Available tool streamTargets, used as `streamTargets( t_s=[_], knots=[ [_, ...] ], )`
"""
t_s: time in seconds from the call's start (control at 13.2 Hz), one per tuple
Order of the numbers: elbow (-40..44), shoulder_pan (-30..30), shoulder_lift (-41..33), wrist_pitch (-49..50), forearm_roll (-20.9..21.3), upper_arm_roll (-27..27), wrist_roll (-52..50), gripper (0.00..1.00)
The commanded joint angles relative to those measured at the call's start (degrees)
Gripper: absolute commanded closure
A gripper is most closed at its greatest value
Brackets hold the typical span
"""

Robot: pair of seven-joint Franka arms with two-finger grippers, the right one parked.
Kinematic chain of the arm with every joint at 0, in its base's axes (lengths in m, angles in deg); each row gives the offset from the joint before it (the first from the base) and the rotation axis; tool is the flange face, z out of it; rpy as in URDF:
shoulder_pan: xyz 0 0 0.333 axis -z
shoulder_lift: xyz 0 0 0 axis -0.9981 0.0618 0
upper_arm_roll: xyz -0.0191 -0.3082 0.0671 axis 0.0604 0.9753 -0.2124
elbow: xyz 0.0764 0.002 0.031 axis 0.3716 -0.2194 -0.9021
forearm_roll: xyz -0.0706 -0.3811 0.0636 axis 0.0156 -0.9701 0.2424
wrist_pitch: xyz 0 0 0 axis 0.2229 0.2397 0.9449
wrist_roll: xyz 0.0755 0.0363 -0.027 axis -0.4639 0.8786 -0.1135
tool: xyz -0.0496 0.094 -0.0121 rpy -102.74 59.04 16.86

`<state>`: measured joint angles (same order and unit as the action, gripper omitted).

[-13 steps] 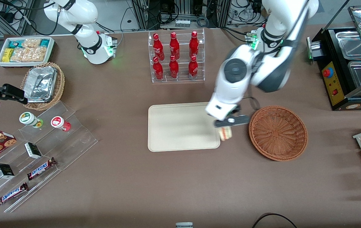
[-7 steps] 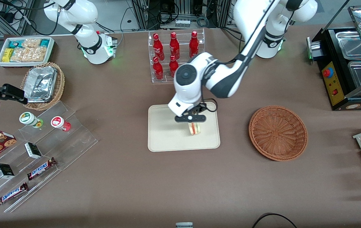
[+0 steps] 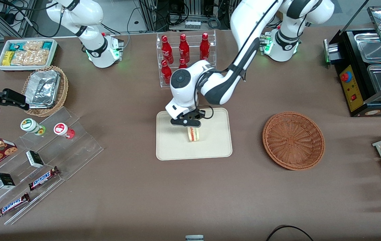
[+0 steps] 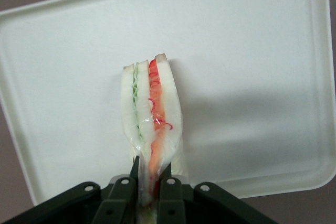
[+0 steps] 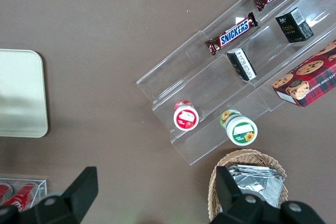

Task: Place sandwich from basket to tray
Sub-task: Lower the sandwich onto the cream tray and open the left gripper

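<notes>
Since half a second ago, the gripper (image 3: 190, 123) and the sandwich (image 3: 194, 134) have been carried farther over the tray (image 3: 173, 147), toward the parked arm's end of the table. The sandwich is clamped between the fingers (image 4: 170, 195) by one corner, hanging edge-down above the tray's middle; whether it touches the tray cannot be told. The clamped corner is hidden by the fingers, and red-orange and green filling layers are shown along the exposed edge (image 4: 149, 108). The basket (image 3: 293, 140) is seen well apart, toward the working arm's end. Part of the bottle rack (image 3: 186, 60), farther from the front camera than the tray, is covered by the working arm. Toward the parked arm's end, "SNICKERS" is read on two bars (image 3: 43, 178) on a clear stepped stand (image 3: 76, 147); other labels there cannot be read.
</notes>
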<state>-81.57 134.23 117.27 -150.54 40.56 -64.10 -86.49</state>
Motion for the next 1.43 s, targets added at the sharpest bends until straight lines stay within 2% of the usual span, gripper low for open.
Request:
streamTargets(
  t_s=[0.0, 0.08, 0.15, 0.23, 0.6, 0.83, 0.98, 1.36],
  knots=[
    [-0.2, 1.5, 1.6, -3.0, 1.1, -0.8, -1.1, 1.0],
    [-0.2, 1.8, 1.7, -3.1, 0.9, -0.8, -1.5, 0.75],
    [-0.2, 1.8, 1.7, -3.0, 1.1, -0.8, -2.5, 0.21],
    [0.0, 1.8, 1.4, -2.9, 1.1, -0.8, -2.8, 0.0],
    [0.9, 0.6, -2.1, 2.6, 0.5, -1.3, -3.0, 0.0],
    [0.9, -1.9, -6.9, 7.2, 0.4, -1.3, -3.3, 0.0],
    [1.0, -3.0, -10.8, 11.0, 0.8, -1.4, -8.4, 0.0],
    [0.5, -9.6, -19.7, 19.4, 0.4, -1.6, -8.5, 0.0]
  ],
)
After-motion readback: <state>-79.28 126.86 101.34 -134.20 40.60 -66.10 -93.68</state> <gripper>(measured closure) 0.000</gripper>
